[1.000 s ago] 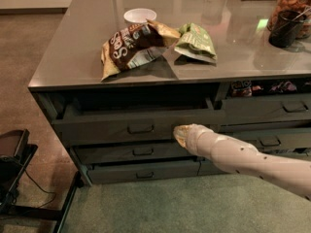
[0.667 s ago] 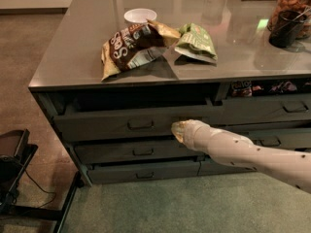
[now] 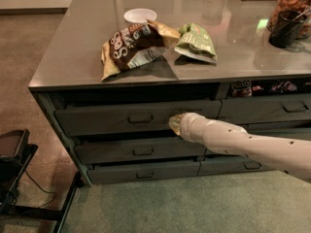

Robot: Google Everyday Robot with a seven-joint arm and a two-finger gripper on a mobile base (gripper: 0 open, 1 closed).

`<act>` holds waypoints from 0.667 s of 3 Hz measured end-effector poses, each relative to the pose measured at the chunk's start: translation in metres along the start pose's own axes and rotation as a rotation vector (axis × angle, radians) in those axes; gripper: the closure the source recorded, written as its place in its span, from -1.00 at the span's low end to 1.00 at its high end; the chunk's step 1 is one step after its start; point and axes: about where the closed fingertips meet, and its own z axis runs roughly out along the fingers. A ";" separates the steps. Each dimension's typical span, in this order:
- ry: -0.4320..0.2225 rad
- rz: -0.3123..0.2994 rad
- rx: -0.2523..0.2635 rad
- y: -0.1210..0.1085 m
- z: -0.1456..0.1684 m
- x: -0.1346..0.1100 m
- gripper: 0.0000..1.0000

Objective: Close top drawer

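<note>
Green carpet lies in front of a low dark grey cabinet with a glossy grey top. On that top, near the front edge, a crumpled brown snack bag lies touching a crumpled green snack bag, with a small white bowl just behind them. A dark cup stands near the right end.

The top drawer, wide and dark grey with a tall flat front, sits directly under the cabinet top on the left side. It stands slightly forward of the cabinet frame, with a dark gap above its front. Its small bar handle is centred on the front. Two shallower wide grey drawers lie below it, and a narrower grey drawer sits beside it on the right.

The cream-coloured robot arm reaches in from the lower right. The gripper is at the top drawer's front, just right of the handle and apparently against the panel. From this angle it cannot be told whether the gripper is parted or closed.
</note>
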 end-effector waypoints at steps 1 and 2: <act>0.000 0.000 0.000 0.000 0.000 0.000 1.00; -0.021 0.009 -0.053 0.006 -0.008 -0.008 1.00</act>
